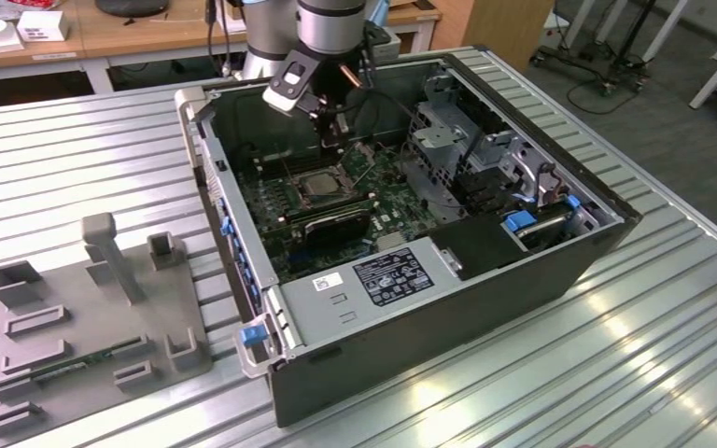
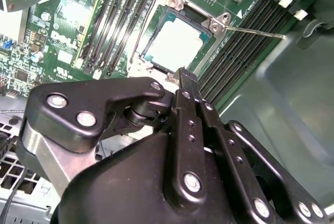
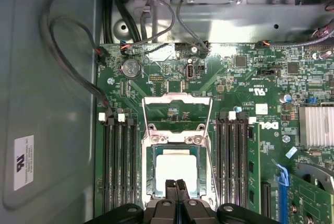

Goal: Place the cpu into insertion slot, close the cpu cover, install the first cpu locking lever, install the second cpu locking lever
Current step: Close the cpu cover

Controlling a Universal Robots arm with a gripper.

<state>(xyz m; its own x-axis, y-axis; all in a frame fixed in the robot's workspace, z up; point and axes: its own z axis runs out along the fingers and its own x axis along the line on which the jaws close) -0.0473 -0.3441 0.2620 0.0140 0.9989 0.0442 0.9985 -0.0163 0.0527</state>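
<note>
The cpu (image 3: 176,167) is a pale square chip lying flat in the insertion slot (image 3: 151,182), also seen in the second wrist view as cpu (image 2: 177,44) inside the silvery rim. The cpu cover (image 3: 177,100), a thin metal frame with a cut-out middle, is swung open and lies back past the slot's hinge. Thin wire levers (image 3: 211,130) run along the slot's sides; one lever (image 2: 258,32) sticks out sideways. My gripper (image 3: 176,186) is shut with its fingertips (image 2: 185,78) pressed together, empty, hovering over the near edge of the cpu. In the exterior view the gripper (image 1: 330,140) hangs over the slot (image 1: 317,186).
The open computer case (image 1: 558,271) walls in the motherboard (image 3: 250,93). Long black memory slots (image 3: 119,161) flank the socket on both sides. Loose cables (image 3: 78,78) hang along the case wall. A grey fixture plate (image 1: 97,327) lies on the ribbed table at the exterior view's left.
</note>
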